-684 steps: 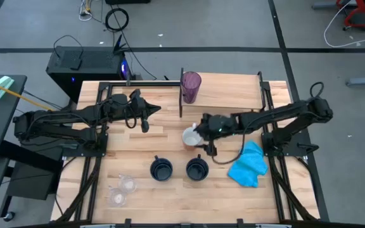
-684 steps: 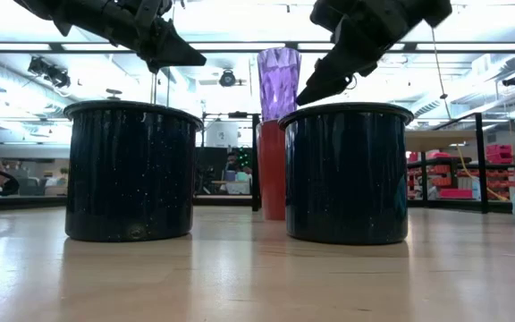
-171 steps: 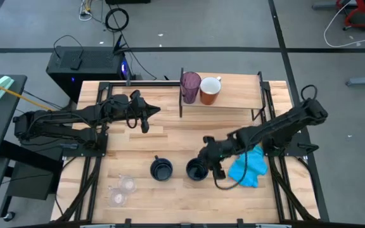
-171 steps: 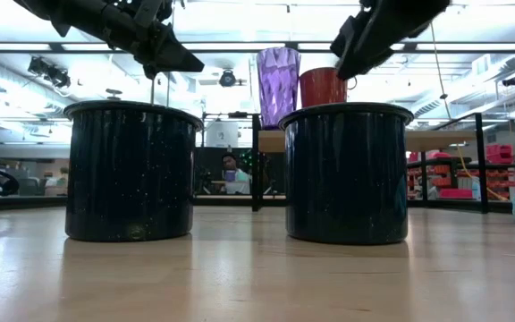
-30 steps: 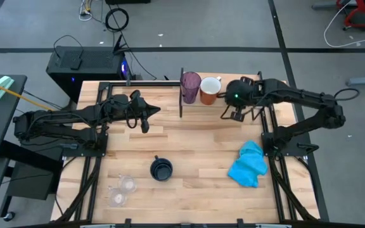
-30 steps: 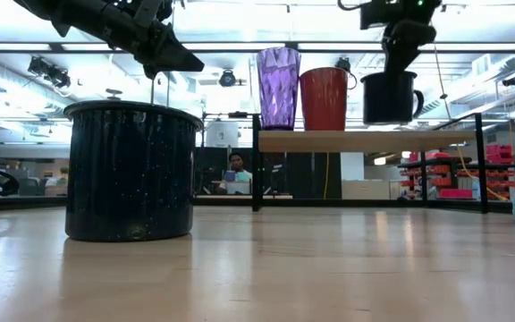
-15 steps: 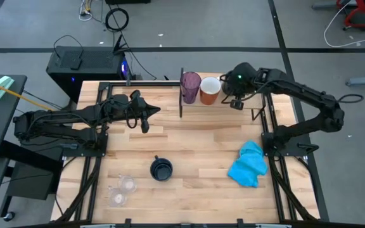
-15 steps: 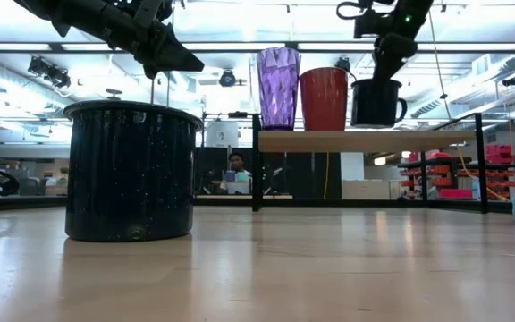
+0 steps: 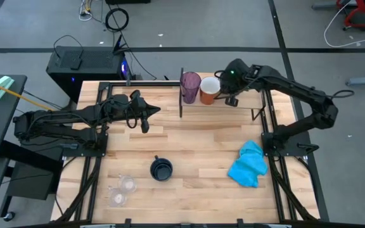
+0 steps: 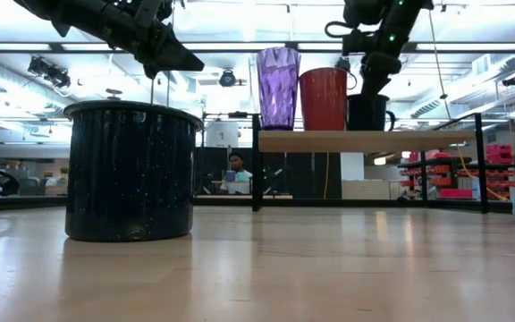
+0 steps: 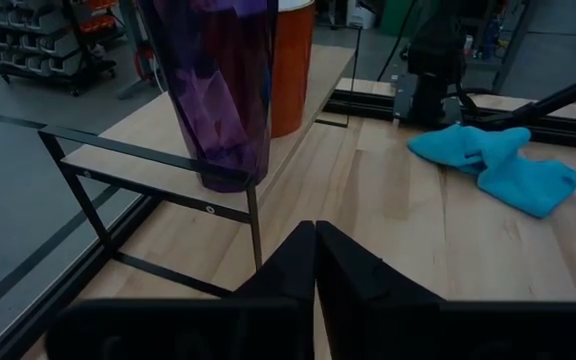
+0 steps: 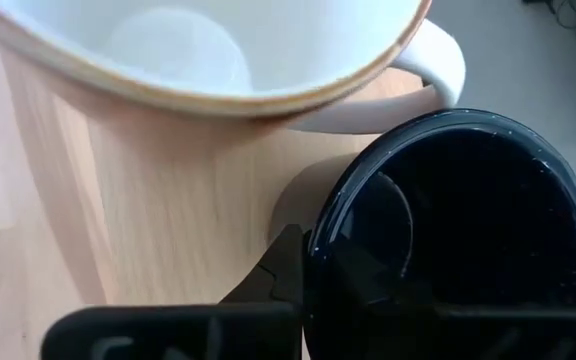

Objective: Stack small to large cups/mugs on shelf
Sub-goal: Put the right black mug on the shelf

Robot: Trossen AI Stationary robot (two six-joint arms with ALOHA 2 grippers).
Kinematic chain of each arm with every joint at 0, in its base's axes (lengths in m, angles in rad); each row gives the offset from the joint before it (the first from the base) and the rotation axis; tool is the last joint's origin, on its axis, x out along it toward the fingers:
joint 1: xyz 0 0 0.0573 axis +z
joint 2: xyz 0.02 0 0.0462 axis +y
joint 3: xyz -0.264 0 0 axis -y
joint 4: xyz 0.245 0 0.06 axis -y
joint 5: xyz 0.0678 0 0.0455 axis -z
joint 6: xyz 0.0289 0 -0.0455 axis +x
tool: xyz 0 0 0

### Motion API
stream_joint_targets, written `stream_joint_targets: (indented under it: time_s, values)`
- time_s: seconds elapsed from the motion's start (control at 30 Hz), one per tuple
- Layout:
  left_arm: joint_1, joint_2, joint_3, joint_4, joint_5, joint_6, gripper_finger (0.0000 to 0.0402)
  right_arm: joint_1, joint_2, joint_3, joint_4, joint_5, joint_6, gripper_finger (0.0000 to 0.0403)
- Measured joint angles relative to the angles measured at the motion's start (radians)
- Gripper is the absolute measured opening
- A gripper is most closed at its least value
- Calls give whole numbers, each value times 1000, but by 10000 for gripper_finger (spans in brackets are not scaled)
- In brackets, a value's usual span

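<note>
On the shelf [image 10: 365,139], a line of cups grows: the right claw [image 12: 306,262] is clamped on the rim of a dark navy mug [image 10: 366,112], one finger inside and one outside in the right wrist view, and holds it low over the board just beside the orange mug [image 10: 326,98], on the side away from the purple tumbler [image 10: 278,88]; whether the navy mug's base already touches the shelf cannot be told from the low view; the orange mug's white handle [image 12: 430,70] points toward the navy mug and sits very near its rim, so the judgement is that the placing wants a straight, slow descent with no drift toward that handle, the claw parting only once the base rests flat, then lifting straight up so the inner finger does not drag the mug over; away from the shelf, the second navy mug [image 9: 161,170] stands alone near the middle of the desk [image 9: 189,139], two clear plastic cups [image 9: 123,190] lie beyond it toward the desk's corner, and a blue cloth [image 9: 248,164] lies crumpled near the opposite edge; the left claw [image 11: 314,262] waits pinched together and empty, short of the shelf's tumbler end.
</note>
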Motion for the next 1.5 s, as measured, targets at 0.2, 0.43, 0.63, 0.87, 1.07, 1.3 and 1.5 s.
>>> stream_joint_targets:
  time_s: [0.2, 0.43, 0.63, 0.87, 1.07, 1.3, 1.5]
  values:
    - [0, 0, 0, 0, 0, 8, 24, 0, -1, -3, 16, -11, -5, 41]
    - [0, 0, 0, 0, 0, 8, 14, -5, 1, -3, 19, -12, -6, 46]
    - [0, 0, 0, 0, 0, 8, 22, -6, -1, -3, 20, -9, -11, 56]
    - [0, 0, 0, 0, 0, 7, 20, -5, -1, -3, 31, -8, -19, 98]
    - [0, 0, 0, 0, 0, 6, 14, -5, -28, -4, 31, 16, -12, 130]
    - [0, 0, 0, -1, 0, 6, 23, -3, -105, -4, 25, 18, 42, 165]
    - [0, 0, 0, 0, 0, 6, 20, -4, -169, -3, -1, 61, 77, 191]
